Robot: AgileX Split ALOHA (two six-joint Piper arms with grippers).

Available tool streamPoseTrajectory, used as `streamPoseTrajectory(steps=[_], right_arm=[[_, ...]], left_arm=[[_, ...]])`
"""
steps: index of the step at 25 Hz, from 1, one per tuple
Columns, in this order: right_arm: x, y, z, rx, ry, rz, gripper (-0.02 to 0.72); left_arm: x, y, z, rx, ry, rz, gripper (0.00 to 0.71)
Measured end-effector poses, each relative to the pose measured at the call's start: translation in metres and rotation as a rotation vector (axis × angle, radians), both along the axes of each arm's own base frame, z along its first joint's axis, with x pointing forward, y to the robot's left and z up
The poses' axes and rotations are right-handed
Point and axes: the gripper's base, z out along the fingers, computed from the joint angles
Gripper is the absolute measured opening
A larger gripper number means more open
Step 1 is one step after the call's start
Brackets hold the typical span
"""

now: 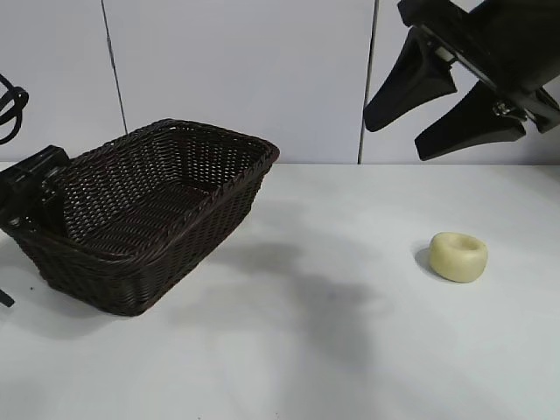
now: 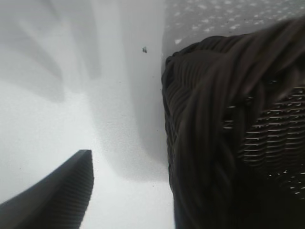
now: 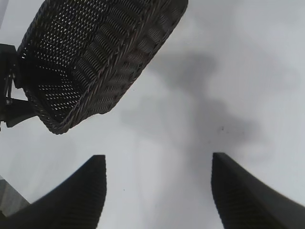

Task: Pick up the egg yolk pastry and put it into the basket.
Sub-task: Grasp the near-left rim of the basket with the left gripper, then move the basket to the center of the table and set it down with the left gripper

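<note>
- Pastry (image 1: 458, 255) shows only in the exterior view: the egg yolk pastry sits on the white table (image 1: 350, 350), well apart from the basket (image 1: 144, 214) and toward my right arm's side, below my right gripper (image 1: 433, 109).
- Neither wrist view shows it; my right wrist view takes in bare table between my two fingers (image 3: 71, 200) and the basket farther off.
- It is a small, pale cream-yellow round puck, smooth and matte, with a shallow dimple in its top, and it throws a soft shadow on the table beside it.
- The basket is dark brown wicker, rectangular, with a braided rim and sloping sides; the exterior view shows its inside, and the pastry is not in it.
- My right gripper hangs high in the air, touching nothing, its two dark fingers spread wide with nothing between them; both the exterior and the right wrist view show this gap.
- My left gripper (image 1: 35, 188) is at the basket's end nearest that arm, low by the rim. The exterior view shows only a black block of it against the wicker.
- My left wrist view shows what the others do not: the braided rim (image 2: 214, 133) very close up, one finger (image 2: 62, 195) out over bare table beside the basket's wall, and the second finger out of sight.
- Whether my left jaws are spread or gripping the rim I cannot tell.
</note>
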Motion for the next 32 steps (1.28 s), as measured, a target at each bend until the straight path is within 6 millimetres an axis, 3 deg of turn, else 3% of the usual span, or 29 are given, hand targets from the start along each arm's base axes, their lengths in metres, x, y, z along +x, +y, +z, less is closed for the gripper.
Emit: streamPoseTrajectory(steps=[5,11,20,32], right_arm=[[0.0,0.0,0.0,0.001,-0.001,-0.001,0.462],[0.0,0.0,0.0,0.001,-0.001,-0.001,0.462],[0.0,0.0,0.0,0.001,-0.001,-0.001,0.462],[0.0,0.0,0.0,0.001,0.001,0.0,0.462]], left_arm=[[0.002,0.0,0.001,-0.005,-0.013,0.007,0.229],[0.003,-0.001,0.002,-0.015,-0.013,0.02,0.106],[0.007,-0.003,0.008,-0.024,0.0,0.014,0.099],[0.037,-0.017,0.052,-0.08,-0.06,-0.181,0.099]])
